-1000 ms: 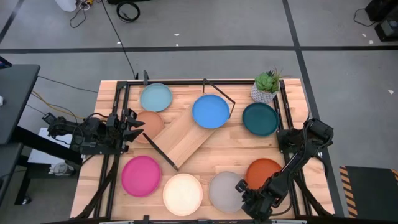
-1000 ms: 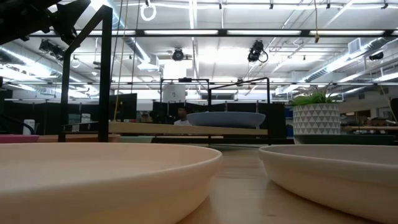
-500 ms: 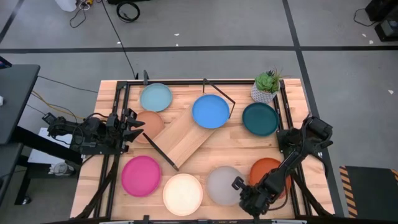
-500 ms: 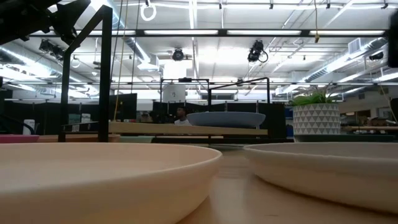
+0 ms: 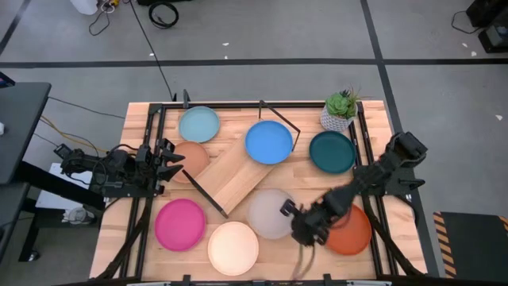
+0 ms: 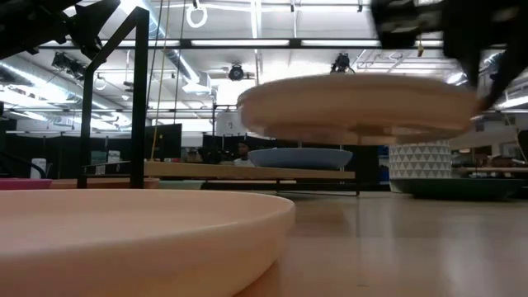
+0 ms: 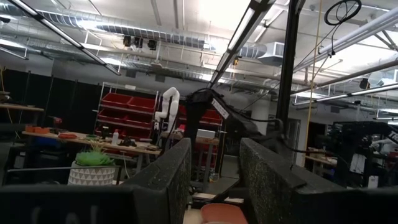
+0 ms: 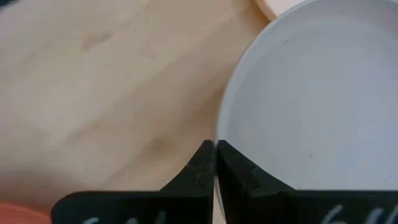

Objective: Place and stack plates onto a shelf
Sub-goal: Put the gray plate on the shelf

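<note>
My right gripper is shut on the grey plate, which hangs level in the air above the table in the low view. The shelf lies slantwise at mid-table on black wire legs, with the blue plate resting on its far end. Flat on the tabletop are the light blue, tan, dark teal, orange, cream and pink plates. My left gripper waits open at the table's left edge, beside the tan plate. My right gripper pinches the grey plate's rim on its near-right side, one finger inside the rim and one outside. The fingers come from the table's right, slanting down. The plate is lifted clear of the table and sits about level.
A potted plant stands at the far right corner, next to the dark teal plate. Black frame rails run along the table's left and right edges. The near half of the shelf board is bare.
My right gripper has carried the grey plate from its place at the near edge toward the shelf, up and toward the table's far-left. The plate first slid a little along the table, then rose clear of it.
</note>
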